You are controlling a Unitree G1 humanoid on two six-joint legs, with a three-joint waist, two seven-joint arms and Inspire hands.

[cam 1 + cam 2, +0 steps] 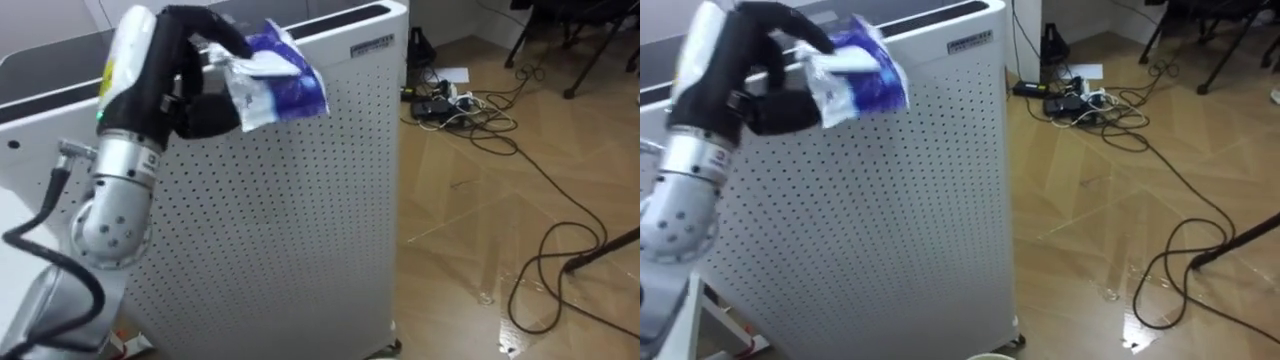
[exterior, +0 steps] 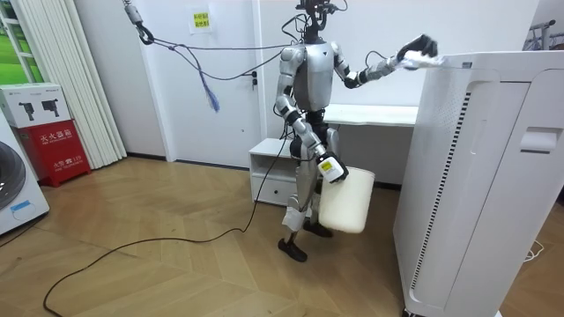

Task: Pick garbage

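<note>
One tall white perforated cabinet was seen close in front of the robot, which was shown by the room view standing just beside it on the wooden floor, with a white bin carried low against its side at the right hand; how that hand was closed could not be told. The left hand was raised to the cabinet's top edge, with dark fingers curled over from above and the thumb brought in from below. A crumpled blue-and-white wrapper was pinched between them. The wrapper was held at the level of the cabinet's top front edge, and whether it was touching the cabinet or already lifted clear could not be made out. The step in hand was judged to be the pick itself, with the garbage gripped but not yet dropped anywhere. The next move was judged to call for the wrapper to be drawn clear of the cabinet, carried down and across to the bin, and let go only once it was held over the opening. A firm pinch would be needed on the way, since so light and crumpled a piece could slip out.
</note>
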